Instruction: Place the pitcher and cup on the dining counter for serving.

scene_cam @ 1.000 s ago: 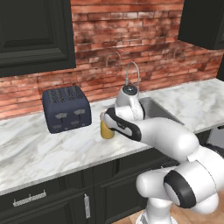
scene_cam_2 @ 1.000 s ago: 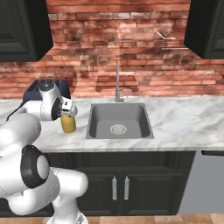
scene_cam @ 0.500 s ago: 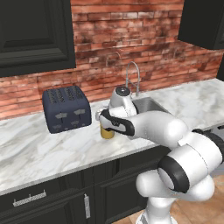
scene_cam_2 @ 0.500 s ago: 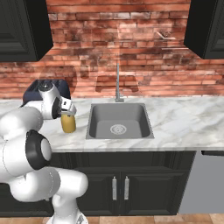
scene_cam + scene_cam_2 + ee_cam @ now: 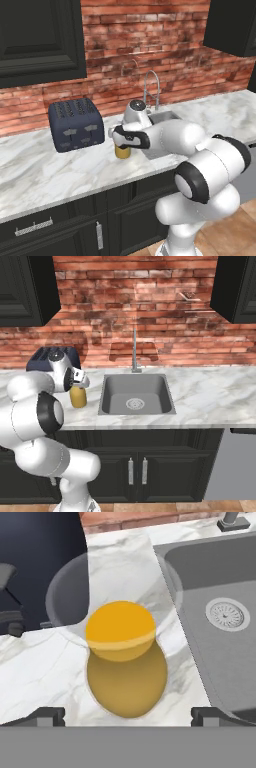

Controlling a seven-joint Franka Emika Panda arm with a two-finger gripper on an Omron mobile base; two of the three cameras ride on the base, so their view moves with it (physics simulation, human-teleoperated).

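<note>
The mustard-amber pitcher (image 5: 122, 152) (image 5: 78, 398) stands upright on the marble worktop (image 5: 40, 170), between the toaster and the sink. My gripper (image 5: 121, 144) (image 5: 79, 385) hangs directly over it, pointing down, open. In the hand view the pitcher (image 5: 126, 662) is seen from above, its paler neck in the centre. The two dark fingertips (image 5: 50, 714) stand wide apart on either side of it, and the gripper (image 5: 130, 714) holds nothing. The cup and the dining counter are out of view.
A dark blue toaster (image 5: 76, 124) (image 5: 47, 356) (image 5: 35, 567) sits just left of the pitcher. The steel sink (image 5: 161, 118) (image 5: 136, 394) (image 5: 220, 612) with its faucet (image 5: 150, 86) (image 5: 134, 351) lies to the right. Brick wall and black upper cabinets stand behind.
The hand has shifted slightly left, still over the pitcher, and the elbow has swung outward. The pitcher has not moved and the jaws stay open.
</note>
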